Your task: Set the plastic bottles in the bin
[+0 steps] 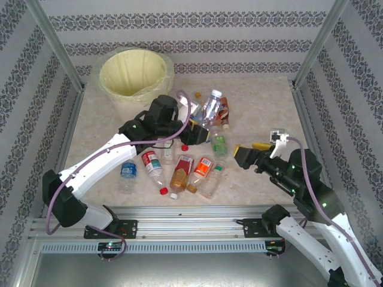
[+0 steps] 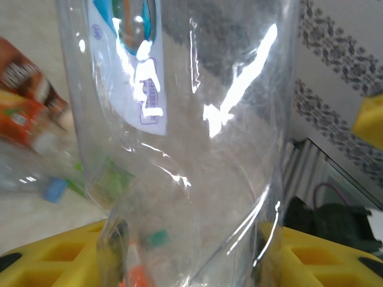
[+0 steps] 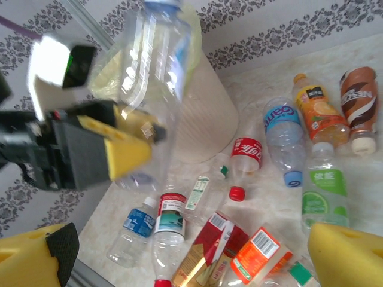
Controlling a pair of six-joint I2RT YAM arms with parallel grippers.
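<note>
My left gripper (image 1: 199,133) is shut on a clear plastic bottle (image 1: 210,109) with a blue-and-white label, held above the middle of the table. In the left wrist view that bottle (image 2: 179,137) sits between the yellow fingers (image 2: 51,257). The right wrist view shows the left gripper (image 3: 139,139) holding the bottle (image 3: 152,72) in front of the bin (image 3: 206,119). My right gripper (image 1: 251,150) stands open and empty to the right. Several bottles lie on the table, among them a red-labelled one (image 1: 152,162) and an orange-labelled one (image 1: 202,170). The bin (image 1: 134,72) stands at the back left.
More bottles lie behind the left gripper, including a brown-labelled one (image 1: 224,112) and a green-labelled one (image 1: 219,143). A small blue-labelled bottle (image 1: 128,170) lies near the left arm. Patterned walls and metal posts close in the table on three sides.
</note>
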